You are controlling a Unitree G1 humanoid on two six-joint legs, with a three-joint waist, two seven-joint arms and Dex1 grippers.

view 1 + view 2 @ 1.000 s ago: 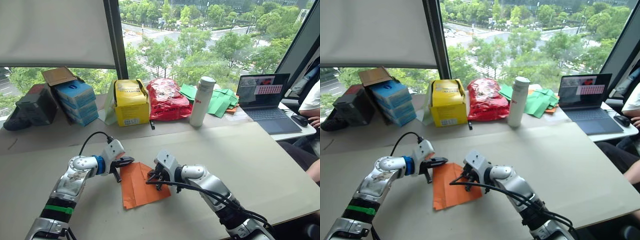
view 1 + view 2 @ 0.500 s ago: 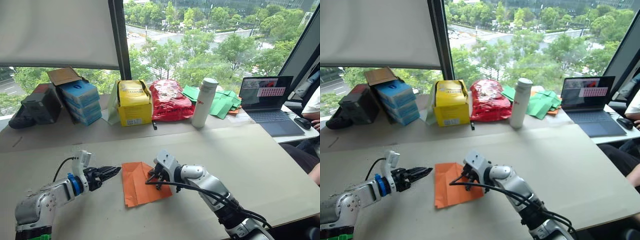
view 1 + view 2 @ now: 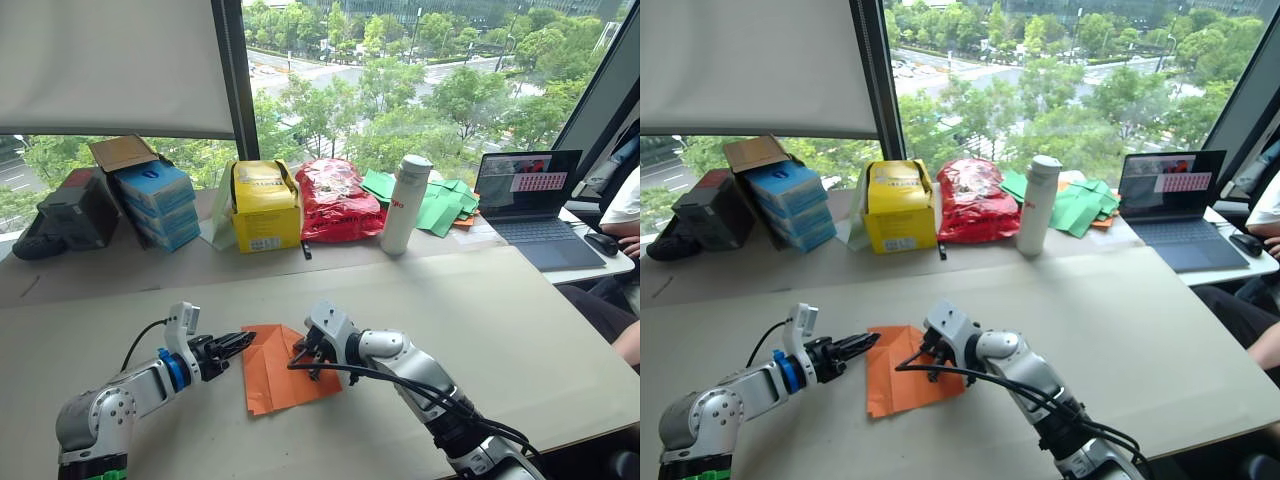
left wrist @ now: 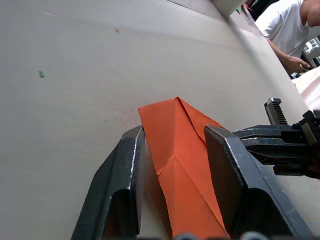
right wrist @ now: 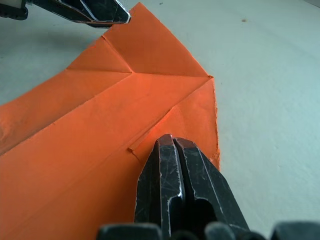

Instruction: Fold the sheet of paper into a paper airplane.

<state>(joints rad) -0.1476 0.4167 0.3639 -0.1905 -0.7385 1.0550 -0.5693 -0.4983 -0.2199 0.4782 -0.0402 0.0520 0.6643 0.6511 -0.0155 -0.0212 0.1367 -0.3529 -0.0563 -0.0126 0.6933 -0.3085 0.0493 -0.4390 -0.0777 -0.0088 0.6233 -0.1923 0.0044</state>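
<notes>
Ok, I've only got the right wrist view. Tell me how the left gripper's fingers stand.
Observer: The left gripper is open, with one finger on each side of the paper's raised fold.
Operator: Now place it against the right gripper.
Observer: It's at the paper's far left corner. The right gripper, shut, has its tips down on the paper's right side.
Operator: Report what's off to the right.
Observer: A laptop sits at the table's far right, with a person beside it.

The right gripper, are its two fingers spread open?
No, the right gripper has its fingers shut together, their tips resting on the sheet of paper.
</notes>
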